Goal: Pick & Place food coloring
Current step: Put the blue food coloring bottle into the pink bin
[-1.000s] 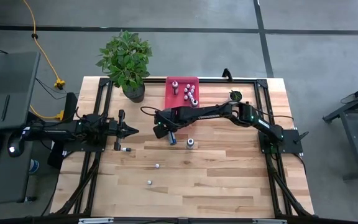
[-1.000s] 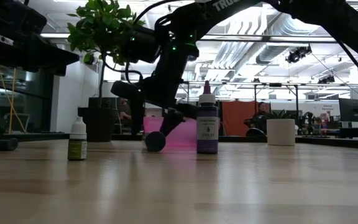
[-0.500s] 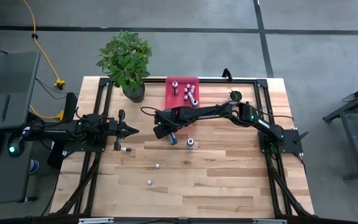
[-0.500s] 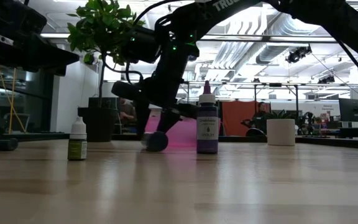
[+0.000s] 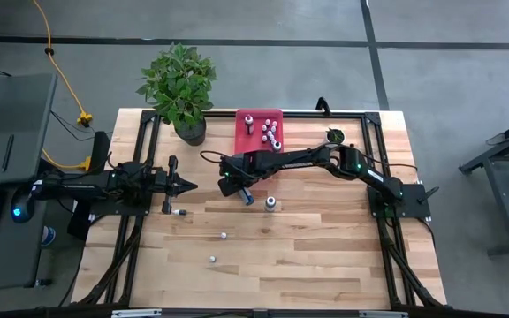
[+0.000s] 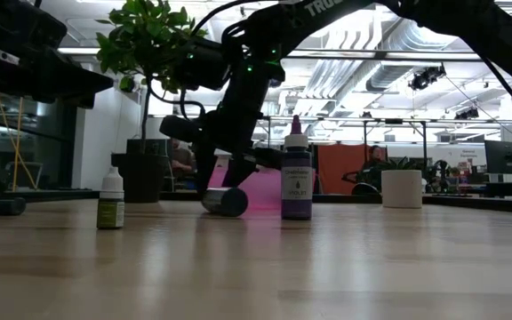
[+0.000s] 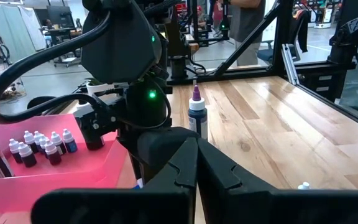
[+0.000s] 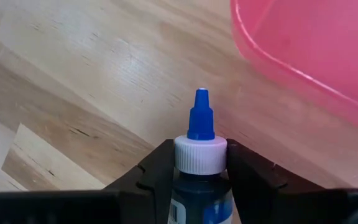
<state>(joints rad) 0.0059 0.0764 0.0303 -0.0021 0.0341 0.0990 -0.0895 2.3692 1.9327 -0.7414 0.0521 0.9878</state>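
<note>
Pale planked wood with visible grain forms the table [image 5: 307, 256], framed by dark metal rails. Near its far edge a translucent pink tray [image 5: 253, 140] with rounded corners is seen, and small white-capped food coloring bottles [image 5: 270, 131] are gathered inside it. Just in front of the tray, the right gripper [image 8: 197, 163] is clamped on a blue bottle [image 8: 200, 140] lying on the wood, its dark fingers pressed against the ribbed white collar below a pointed blue tip. A taller purple bottle [image 6: 297, 182] is seen upright beside it, and a small green-labelled bottle [image 6: 111, 199] stands further off. The left gripper [image 5: 187, 186] is held over the table's left side, jaws together. A leafy potted plant [image 5: 180, 87] is placed beside the tray.
</note>
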